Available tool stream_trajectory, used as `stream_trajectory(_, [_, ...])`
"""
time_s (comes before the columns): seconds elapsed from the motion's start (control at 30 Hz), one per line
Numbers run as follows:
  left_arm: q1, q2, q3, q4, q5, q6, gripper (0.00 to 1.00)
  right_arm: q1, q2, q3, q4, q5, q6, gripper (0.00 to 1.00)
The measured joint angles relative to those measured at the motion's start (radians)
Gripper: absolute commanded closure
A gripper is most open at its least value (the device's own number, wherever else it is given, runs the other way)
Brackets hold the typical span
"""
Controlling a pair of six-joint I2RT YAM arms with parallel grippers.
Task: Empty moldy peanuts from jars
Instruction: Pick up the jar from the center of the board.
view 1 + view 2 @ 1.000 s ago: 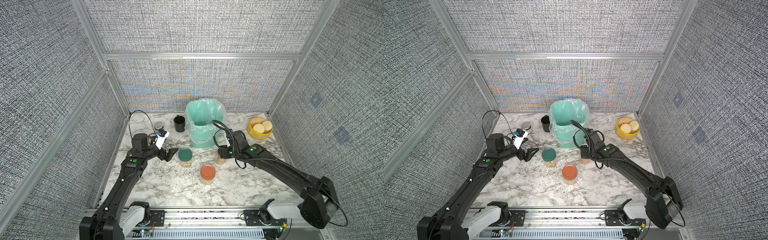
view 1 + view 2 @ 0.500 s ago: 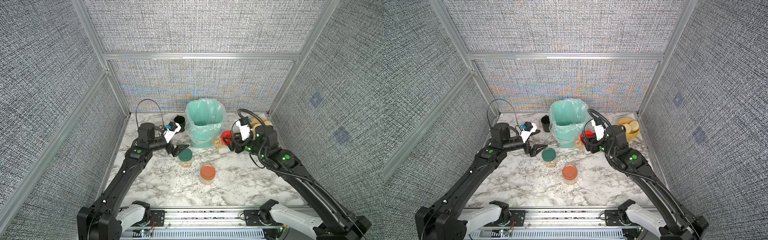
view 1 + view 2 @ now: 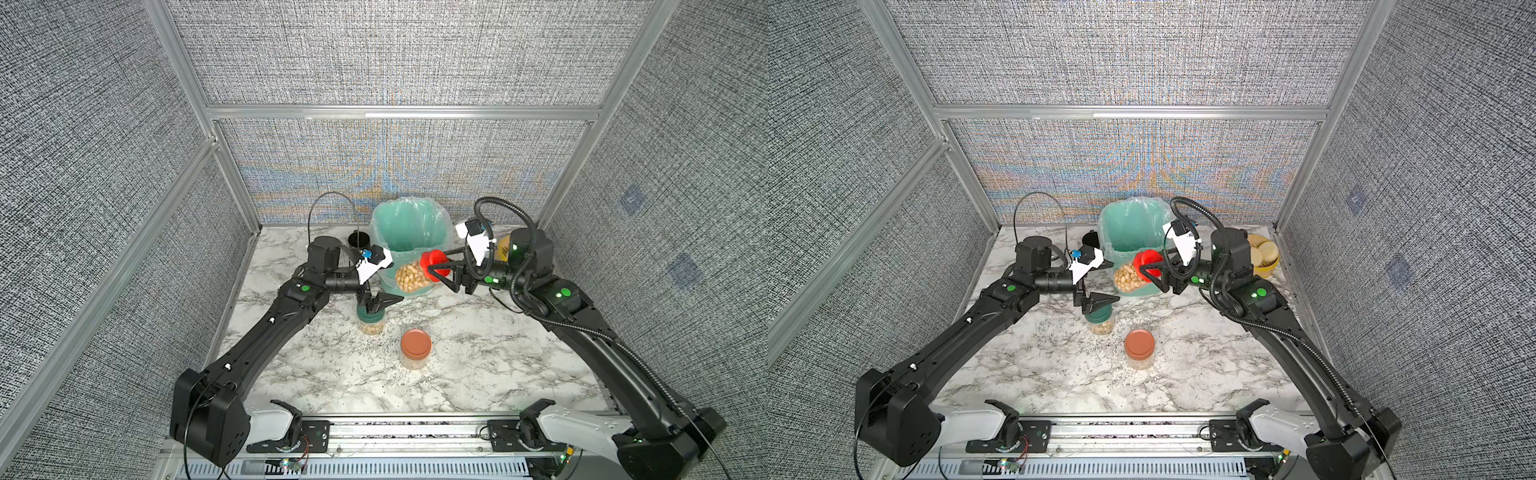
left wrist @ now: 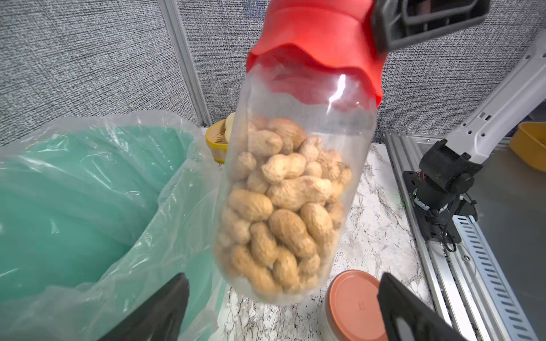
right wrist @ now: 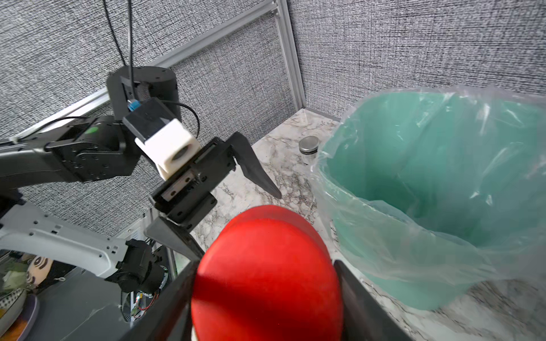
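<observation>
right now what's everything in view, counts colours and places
table: 1, white marble
bin: 1, green with clear liner, back centre
red-lidded jar: 1, clear, tilted in the air before the bin
green-lidded jar: 1, clear, on the table left of centre
terracotta-lidded jar: 1, clear, on the table nearer the front
peanuts: many, tan, inside all three jars
mug: 1, black, back, left of the bin
tin: 1, silver lid, back, near the bin
bowl: 1, yellow, back right, cream discs inside
left gripper: 1, black, open, facing the red-lidded jar's base
right gripper: 1, black, shut on that jar's red lid
</observation>
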Motion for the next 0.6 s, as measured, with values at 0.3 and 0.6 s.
stream_trajectory(0.3, [-0.033, 0.034, 0.013, 0.065, 0.011, -0.015, 0.01, 0.000, 0.056, -0.013, 0.061, -0.113, 0.018, 1.00])
stream_trajectory(0.6, [-0.053, 0.069, 0.014, 0.074, 0.011, -0.019, 0.01, 0.000, 0.084, -0.032, 0.128, -0.176, 0.050, 1.00])
